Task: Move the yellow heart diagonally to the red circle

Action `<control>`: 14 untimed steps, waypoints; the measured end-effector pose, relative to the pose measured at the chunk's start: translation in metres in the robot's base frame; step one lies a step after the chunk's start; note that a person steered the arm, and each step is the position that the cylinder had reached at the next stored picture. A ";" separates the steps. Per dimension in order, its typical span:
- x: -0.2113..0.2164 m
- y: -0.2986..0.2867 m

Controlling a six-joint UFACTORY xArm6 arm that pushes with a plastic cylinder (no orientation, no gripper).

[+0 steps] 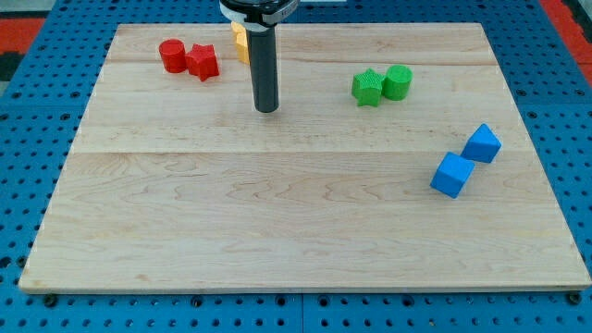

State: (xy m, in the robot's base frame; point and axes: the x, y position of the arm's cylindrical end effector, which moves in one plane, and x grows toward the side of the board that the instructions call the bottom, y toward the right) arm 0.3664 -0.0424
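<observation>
The red circle (171,55) sits near the view's top left, touching a red star-like block (203,62) on its right. A yellow block (240,42), mostly hidden behind my rod, lies just right of them; its shape cannot be made out. My tip (266,108) rests on the board below and slightly right of the yellow block, apart from it.
A green star (367,88) and a green cylinder (398,82) touch at the view's upper right. Two blue blocks (482,143) (451,175) lie at the right. The wooden board (277,231) sits on a blue pegboard.
</observation>
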 end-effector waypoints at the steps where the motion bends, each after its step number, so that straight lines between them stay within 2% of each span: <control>1: 0.000 -0.003; 6: -0.004 0.008; 7: -0.036 0.009; 8: -0.070 0.055; 10: -0.126 0.059; 11: -0.174 0.059; 13: -0.172 0.049; 14: -0.172 0.013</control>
State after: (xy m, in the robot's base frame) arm 0.1947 -0.0289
